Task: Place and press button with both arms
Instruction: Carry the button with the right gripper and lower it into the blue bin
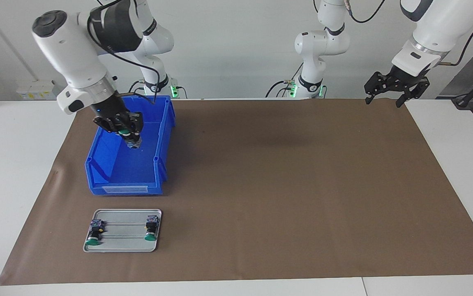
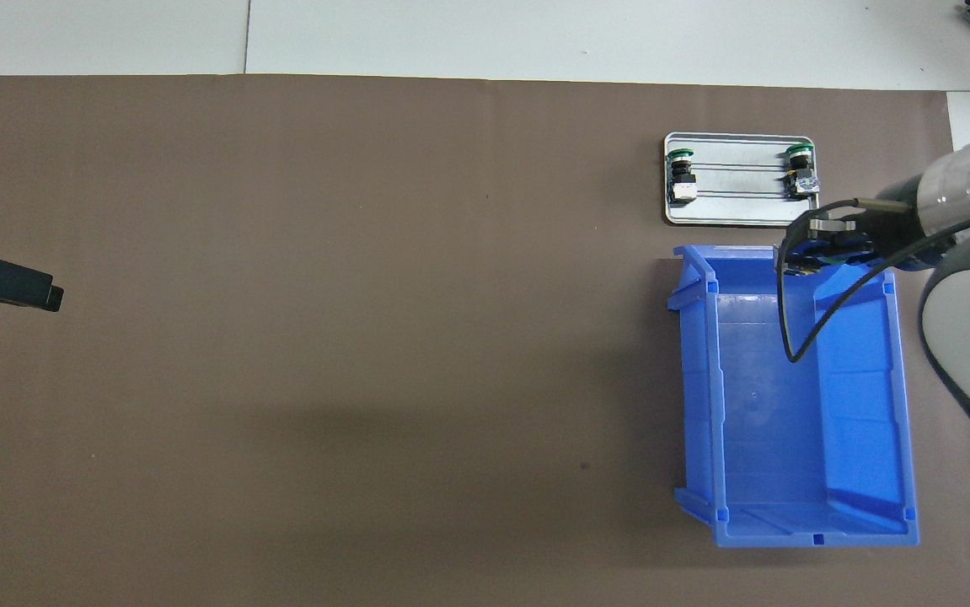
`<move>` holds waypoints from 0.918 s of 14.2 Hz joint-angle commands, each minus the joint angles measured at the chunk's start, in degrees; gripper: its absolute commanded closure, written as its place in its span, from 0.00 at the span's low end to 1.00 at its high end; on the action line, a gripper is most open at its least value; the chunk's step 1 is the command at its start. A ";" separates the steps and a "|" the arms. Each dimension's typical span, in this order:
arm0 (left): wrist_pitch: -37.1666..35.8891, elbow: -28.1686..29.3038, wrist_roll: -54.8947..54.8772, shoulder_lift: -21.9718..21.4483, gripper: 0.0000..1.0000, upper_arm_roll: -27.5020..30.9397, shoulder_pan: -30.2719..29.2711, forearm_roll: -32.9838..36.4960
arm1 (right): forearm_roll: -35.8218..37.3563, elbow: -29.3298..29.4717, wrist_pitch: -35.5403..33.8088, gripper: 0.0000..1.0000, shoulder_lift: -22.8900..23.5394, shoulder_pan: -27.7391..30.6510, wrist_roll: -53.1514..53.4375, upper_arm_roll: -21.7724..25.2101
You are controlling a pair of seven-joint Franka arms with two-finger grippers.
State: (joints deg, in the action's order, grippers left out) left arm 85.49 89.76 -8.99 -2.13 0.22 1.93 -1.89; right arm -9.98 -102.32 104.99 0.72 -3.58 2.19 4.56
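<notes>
The right gripper [image 1: 131,137] hangs over the blue bin [image 1: 160,164], its fingers closed around a green-capped button [image 1: 126,132]. The bin sits on the brown mat [image 1: 281,185] toward the right arm's end of the table. Just beside it, at the mat's edge farthest from the robots, a metal tray [image 1: 123,246] carries two more buttons [image 1: 94,236]. The left gripper [image 1: 386,96] waits above the middle of the mat's edge at its own end, fingers spread wide and empty.
</notes>
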 commanded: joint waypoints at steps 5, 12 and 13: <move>1.09 2.08 -0.33 -1.65 0.00 -0.31 -0.53 0.83 | -1.27 -21.51 19.27 1.00 -0.91 2.79 -7.73 -1.04; 1.09 2.08 -0.33 -1.65 0.00 -0.31 -0.53 0.83 | 1.72 -29.17 33.96 1.00 1.83 2.17 -7.29 -1.13; 1.09 2.08 -0.33 -1.65 0.00 -0.31 -0.53 0.92 | 1.72 -29.17 33.96 1.00 2.18 2.17 -7.20 -1.13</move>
State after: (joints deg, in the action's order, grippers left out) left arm 85.49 89.76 -8.99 -2.13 0.22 1.93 -1.89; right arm -9.28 -130.45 137.96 3.61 -1.39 -4.27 3.50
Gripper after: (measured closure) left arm 0.000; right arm 0.656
